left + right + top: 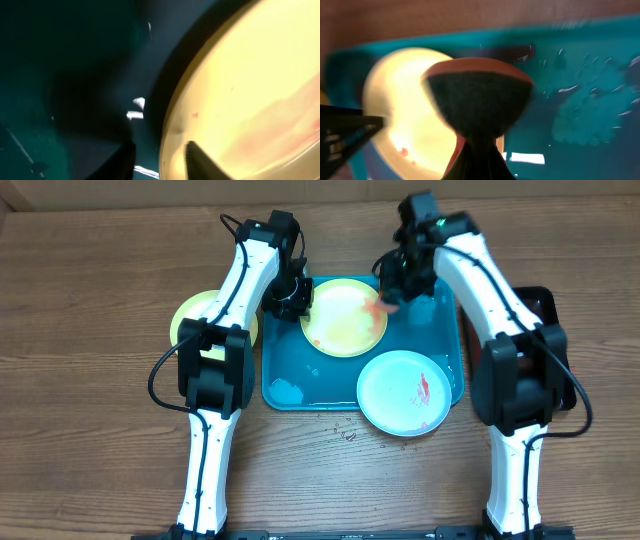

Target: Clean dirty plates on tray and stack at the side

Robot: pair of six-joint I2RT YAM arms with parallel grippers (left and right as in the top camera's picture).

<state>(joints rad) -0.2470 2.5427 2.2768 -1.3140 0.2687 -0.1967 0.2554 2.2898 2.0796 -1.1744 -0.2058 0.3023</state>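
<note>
A yellow-green plate (345, 320) with a red smear at its right lies at the back of the teal tray (290, 370). My left gripper (290, 300) is open around this plate's left rim, one finger inside and one outside (162, 157); the left wrist view shows the plate (250, 90). My right gripper (395, 285) is shut on a dark sponge with an orange back (477, 95), held over the plate's right edge (405, 90). A pale blue plate (405, 392) with red smears overhangs the tray's front right. A second yellow-green plate (190, 315) lies on the table to the left.
A dark tray (545, 305) sits at the right, mostly behind my right arm. Paler blue patches lie on the teal tray floor (288, 392) (585, 115). Small dark specks (345, 435) lie on the wooden table in front of the tray.
</note>
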